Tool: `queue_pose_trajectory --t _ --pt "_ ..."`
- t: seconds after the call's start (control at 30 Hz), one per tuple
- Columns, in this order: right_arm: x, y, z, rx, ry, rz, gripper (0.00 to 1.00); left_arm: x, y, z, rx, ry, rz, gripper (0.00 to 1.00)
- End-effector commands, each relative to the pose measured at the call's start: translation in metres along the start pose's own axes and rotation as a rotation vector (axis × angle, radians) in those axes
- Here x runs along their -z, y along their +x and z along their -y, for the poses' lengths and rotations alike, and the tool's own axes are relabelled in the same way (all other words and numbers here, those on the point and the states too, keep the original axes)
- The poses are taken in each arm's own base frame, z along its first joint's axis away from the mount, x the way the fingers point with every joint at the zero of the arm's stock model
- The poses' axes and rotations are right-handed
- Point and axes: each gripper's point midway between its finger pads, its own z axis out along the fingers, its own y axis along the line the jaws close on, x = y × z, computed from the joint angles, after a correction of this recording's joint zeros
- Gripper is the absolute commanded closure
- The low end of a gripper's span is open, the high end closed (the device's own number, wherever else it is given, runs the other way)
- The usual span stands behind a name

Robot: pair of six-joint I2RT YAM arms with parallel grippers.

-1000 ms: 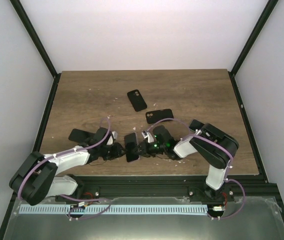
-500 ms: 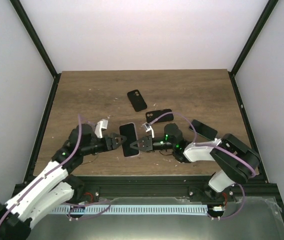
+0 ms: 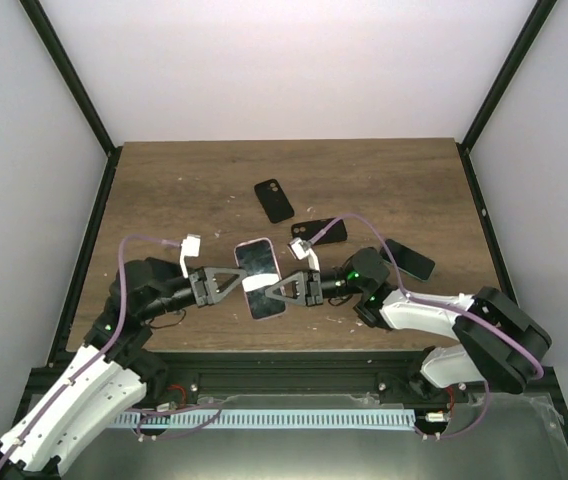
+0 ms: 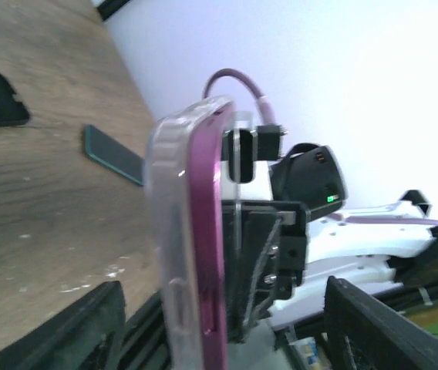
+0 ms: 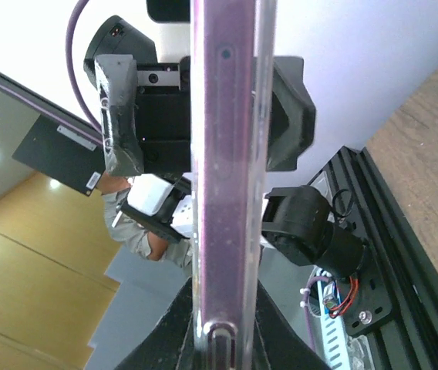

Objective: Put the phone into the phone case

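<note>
Phone [image 3: 260, 277] hangs between the two arms over the near middle of the table [image 3: 384, 180], lifted off the wood, with its glossy screen turned up toward the overhead camera and catching pale light. The right gripper [image 3: 276, 291] is clenched on the phone's right long side. In the right wrist view the phone runs edge-on straight up the middle, and the black fingers [image 5: 157, 347] press against both faces at the bottom.

Its edge looks purplish-pink, and the phone case [image 4: 163, 231], a clear shell, wraps round that edge. The clear rim shows on the back and along the side. Whether every corner is fully seated cannot be told from these views.

The left gripper [image 3: 236, 283] stands released. From its own wrist camera the fingers [image 4: 88, 327] are spread wide to either side of the cased phone, with a gap showing on each side. From above, its tips lie just beside the phone's left long side.

Farther back, the far black cover [image 3: 274, 200] lies flat near the middle of the table. The near black cover [image 3: 319, 232] lies flat just behind the right gripper. A dark slab [image 3: 409, 259] rests flat to the right, well apart from the phone
</note>
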Motion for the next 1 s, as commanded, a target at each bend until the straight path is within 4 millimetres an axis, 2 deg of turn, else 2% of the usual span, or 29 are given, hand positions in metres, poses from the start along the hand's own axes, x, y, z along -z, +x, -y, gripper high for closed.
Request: queue_pose_trajectory --t 0.0,0.23,0.37,0.67,0.77,0.8,0.83,0.87,0.9,0.97 --pt "-0.005 -0.001 -0.032 0.091 -0.11 -0.021 0.94 0.003 -0.004 0.031 -0.045 0.153 0.005 0.31" --pt "-0.008 0.003 -0.031 0.068 -0.136 -0.027 0.93 -0.002 0.0 0.025 -0.009 0.168 -0.005 0.64" --pt "-0.008 0.003 -0.029 0.064 -0.132 -0.026 0.9 -0.001 -0.001 0.025 -0.01 0.164 0.002 0.79" --pt "-0.009 0.003 -0.024 0.049 -0.102 -0.022 0.8 -0.002 -0.001 0.018 -0.002 0.12 -0.002 1.0" --pt "-0.009 0.0 -0.024 0.044 -0.096 -0.01 0.8 -0.002 -0.001 0.018 -0.01 0.11 -0.008 1.0" --pt "-0.009 0.0 -0.025 0.046 -0.099 -0.01 0.84 -0.001 -0.001 0.02 -0.016 0.112 -0.011 1.0" --pt "-0.009 0.001 -0.027 0.047 -0.11 -0.016 0.87 0.0 -0.002 0.023 -0.024 0.117 -0.011 0.95" --pt "-0.008 0.002 -0.03 0.047 -0.121 -0.02 0.88 0.001 -0.002 0.025 -0.025 0.118 -0.008 0.84" --pt "-0.008 0.002 -0.033 0.048 -0.134 -0.023 0.89 0.004 -0.004 0.03 -0.033 0.131 0.002 0.66" --pt "-0.006 0.003 -0.04 0.053 -0.161 -0.027 0.89 0.009 -0.007 0.043 -0.055 0.177 0.022 0.51"
